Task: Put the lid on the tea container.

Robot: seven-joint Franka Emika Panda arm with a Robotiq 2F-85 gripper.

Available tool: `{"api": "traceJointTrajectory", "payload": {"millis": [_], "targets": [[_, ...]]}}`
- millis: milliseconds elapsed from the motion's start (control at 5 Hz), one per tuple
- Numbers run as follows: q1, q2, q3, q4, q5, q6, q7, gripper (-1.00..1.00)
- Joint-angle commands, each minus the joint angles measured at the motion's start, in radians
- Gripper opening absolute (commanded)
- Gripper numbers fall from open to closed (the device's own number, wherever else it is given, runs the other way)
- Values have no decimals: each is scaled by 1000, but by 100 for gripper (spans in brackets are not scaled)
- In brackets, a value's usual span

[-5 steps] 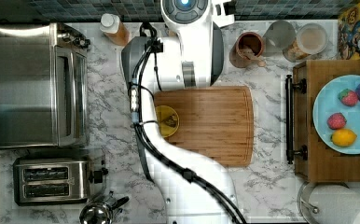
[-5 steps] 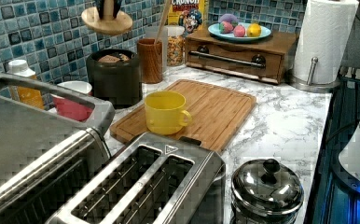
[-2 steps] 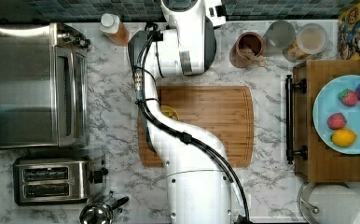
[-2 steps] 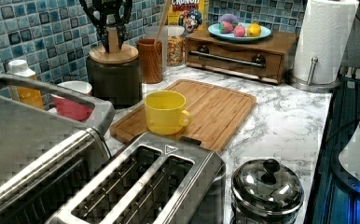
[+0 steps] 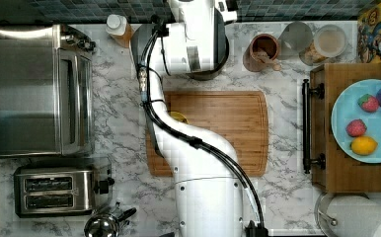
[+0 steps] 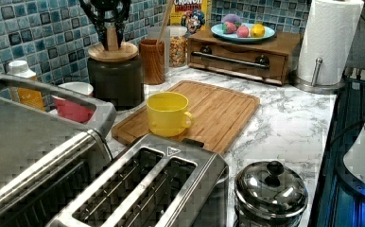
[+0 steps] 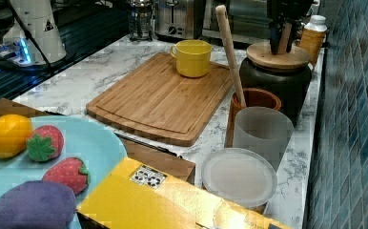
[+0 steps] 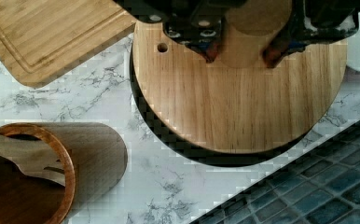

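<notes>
Resting on the dark round tea container (image 6: 117, 82), the pale wooden lid (image 8: 236, 98) has its knob clamped by the gripper (image 8: 239, 49)

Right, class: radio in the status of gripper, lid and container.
Gripper shut on lid knob. Lid seated on container. Nothing in the way.

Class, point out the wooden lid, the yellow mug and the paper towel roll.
wooden lid (image 6: 113, 51), left view, its rim edge
yellow mug (image 6: 166, 113), left view, its side wall
paper towel roll (image 6: 329, 40), left view, its white side
</notes>
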Motion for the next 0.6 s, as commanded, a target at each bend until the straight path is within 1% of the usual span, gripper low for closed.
{"api": "traceJointTrajectory", "payload": {"millis": [200, 400, 600], "targets": [[35, -70, -9, 164, -48, -34, 3, -100], [22, -104, -10, 123, -24, -27, -3, 100], [27, -81, -7, 111, -18, -25, -9, 100]]}}
